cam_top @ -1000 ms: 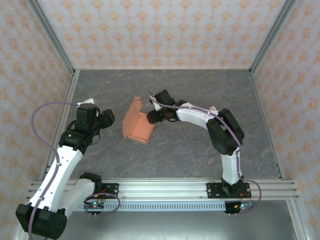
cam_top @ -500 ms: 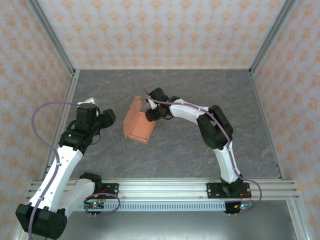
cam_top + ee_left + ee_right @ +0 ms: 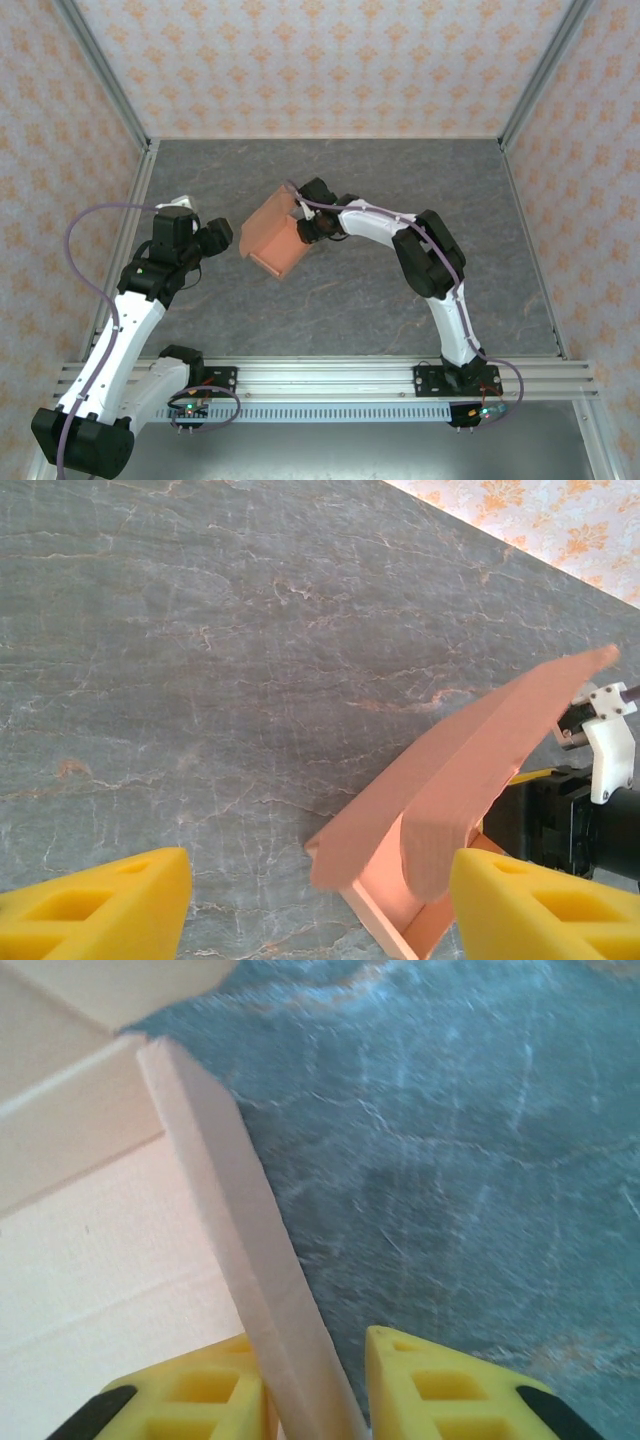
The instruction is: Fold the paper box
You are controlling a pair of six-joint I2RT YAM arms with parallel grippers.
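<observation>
The salmon-orange paper box (image 3: pixel 273 240) sits angled at mid-table, its lid flap standing open beside the tray. My right gripper (image 3: pixel 303 232) is at the box's right side. In the right wrist view its yellow fingers (image 3: pixel 440 1385) are on either side of the box's thin side wall (image 3: pixel 235 1230), and my right gripper (image 3: pixel 315 1390) is closing on it. My left gripper (image 3: pixel 218 238) hangs open just left of the box. From the left wrist, the box (image 3: pixel 450 770) shows its near corner between the spread fingers of that gripper (image 3: pixel 320 905), not touched.
Grey marbled tabletop (image 3: pixel 360 310) runs all round the box. Patterned walls with aluminium posts (image 3: pixel 140 150) close the back and sides. The rail with both arm bases (image 3: pixel 330 380) lies along the near edge.
My right gripper is closing onto the box's side wall. The box has turned, and its lid flap still stands open beside the tray. The left arm stayed put.
</observation>
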